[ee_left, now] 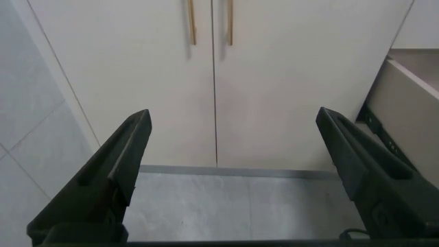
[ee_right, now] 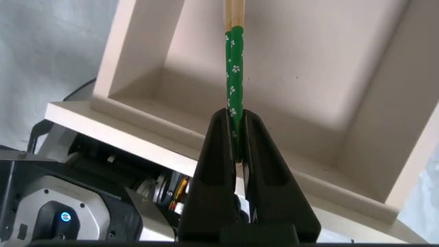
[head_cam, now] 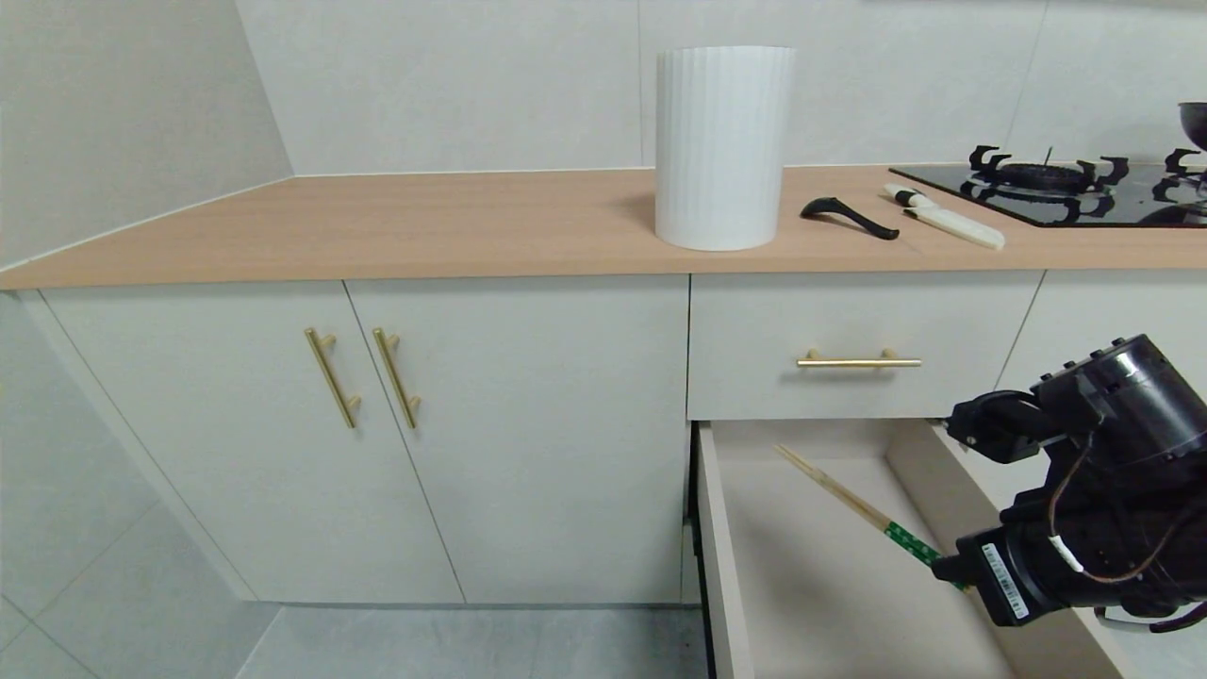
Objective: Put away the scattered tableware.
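- Spoon (head_cam: pixel 849 217) and knife (head_cam: pixel 948 219) lie on the far worktop (head_cam: pixel 424 222).
- Open drawer (head_cam: pixel 721 538) sits near right.
- Right tool (ee_right: pixel 236 130) is clamped on green-ended chopsticks (head_cam: pixel 839 495) over it.
- Left tool (ee_left: pixel 233 118) is spread apart before cupboard doors (ee_left: pixel 274 82).

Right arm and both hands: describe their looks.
The right arm is glossy black, built of rounded housings, with a white barcode label and thin loose cables. The right hand and left hand each have two black wedge-shaped fingers.
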